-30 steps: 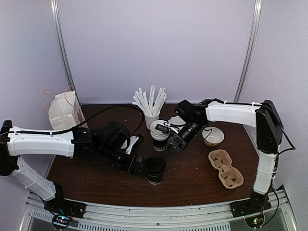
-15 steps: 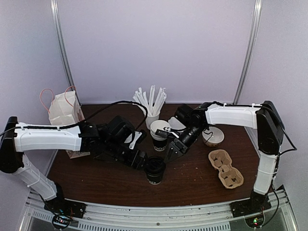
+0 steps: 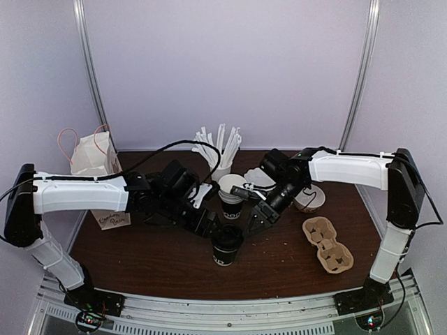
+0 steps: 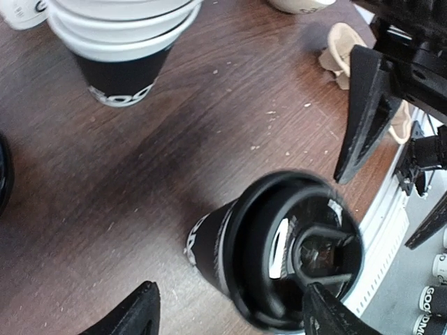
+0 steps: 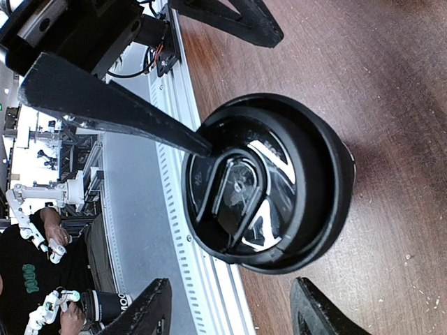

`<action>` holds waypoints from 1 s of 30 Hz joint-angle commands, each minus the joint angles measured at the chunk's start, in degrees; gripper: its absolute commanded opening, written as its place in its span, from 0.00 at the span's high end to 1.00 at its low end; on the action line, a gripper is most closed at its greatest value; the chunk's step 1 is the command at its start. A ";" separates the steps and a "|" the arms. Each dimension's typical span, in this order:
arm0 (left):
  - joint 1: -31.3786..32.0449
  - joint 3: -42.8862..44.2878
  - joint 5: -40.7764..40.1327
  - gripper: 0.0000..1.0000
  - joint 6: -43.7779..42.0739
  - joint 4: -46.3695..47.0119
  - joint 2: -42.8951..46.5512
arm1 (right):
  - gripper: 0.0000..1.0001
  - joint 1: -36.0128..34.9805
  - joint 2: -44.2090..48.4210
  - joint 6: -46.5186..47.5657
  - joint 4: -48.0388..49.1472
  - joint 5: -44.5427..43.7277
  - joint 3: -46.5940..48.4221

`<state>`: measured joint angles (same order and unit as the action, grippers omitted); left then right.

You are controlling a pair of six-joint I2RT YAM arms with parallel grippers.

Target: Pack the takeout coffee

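The takeout coffee [image 3: 226,244], a black cup with white lettering and a black lid, stands slightly tipped near the table's front centre. My left gripper [image 3: 212,225] hovers just to its upper left, open. In the left wrist view the cup [image 4: 279,251] lies between the spread fingertips [image 4: 133,314], the gripper [image 4: 230,317] gripping nothing. My right gripper [image 3: 257,219] hangs above and to the right of the cup, also open. In the right wrist view the lid [image 5: 269,181] sits ahead of that open gripper [image 5: 230,314], with a left finger [image 5: 105,101] reaching over the lid's rim.
A stack of white cups in a black cup [image 3: 230,195] stands right behind the coffee. A cup of white stirrers [image 3: 220,150], a cream bowl [image 3: 309,199], a pulp cup carrier [image 3: 327,244] at right and a white paper bag [image 3: 94,164] at back left share the table.
My left arm has moved back and slightly right, keeping its gripper near the coffee. My right gripper has drifted down and right, away from the cup stack. The coffee has tipped slightly to the right.
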<state>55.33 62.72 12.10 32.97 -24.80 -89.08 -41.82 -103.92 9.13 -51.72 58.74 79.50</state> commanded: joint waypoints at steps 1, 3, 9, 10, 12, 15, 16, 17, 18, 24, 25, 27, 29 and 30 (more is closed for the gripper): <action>-1.81 0.09 4.21 0.28 -3.58 4.32 -2.31 | 0.39 -0.10 2.32 0.82 0.99 -1.52 -0.87; -2.37 0.12 4.93 0.28 -3.70 4.72 -2.86 | 0.39 -0.08 2.45 0.71 1.07 -1.65 -0.91; -2.54 -0.04 5.03 0.28 -3.88 4.76 -1.11 | 0.39 0.12 3.20 0.67 1.28 -2.78 -0.98; -2.52 -0.12 4.75 0.28 -3.95 4.65 -0.46 | 0.39 0.20 3.09 0.71 1.32 -3.22 -0.73; -2.51 -0.48 3.98 0.26 -3.97 4.87 1.60 | 0.40 0.52 2.54 0.50 1.37 -3.79 0.00; -2.45 -1.28 2.78 0.24 -2.54 5.73 5.40 | 0.43 1.01 0.70 0.32 0.72 -4.78 2.01; -2.38 -1.59 1.70 0.24 -1.35 5.22 6.76 | 0.45 1.26 -0.13 0.20 0.38 -5.38 2.78; -2.34 -2.15 0.37 0.24 0.58 4.53 8.11 | 0.47 1.48 -0.80 -0.02 0.24 -5.73 3.43; -2.26 -2.87 -1.29 0.24 3.35 3.48 9.38 | 0.49 1.74 -1.53 -0.51 0.41 -5.83 3.94; -1.74 -12.27 -2.19 0.32 23.63 1.22 16.12 | 0.54 2.56 -5.17 -2.13 0.81 -4.34 6.03; -1.29 -13.65 -1.75 0.32 25.08 2.10 16.75 | 0.54 2.55 -5.59 -2.84 1.17 -4.28 6.22; -0.19 -15.26 -0.91 0.32 26.77 3.20 17.25 | 0.54 2.54 -6.69 -3.44 1.45 -3.70 6.92; 0.63 -16.17 -0.16 0.32 27.99 4.98 17.04 | 0.55 2.59 -7.70 -3.95 1.36 -2.87 7.89; 1.04 -16.73 0.15 0.33 28.47 6.28 16.80 | 0.55 2.55 -8.10 -4.22 1.48 -2.27 8.35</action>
<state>54.78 47.57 11.14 54.81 -22.76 -72.49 -39.38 -110.41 6.52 -50.98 54.70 85.06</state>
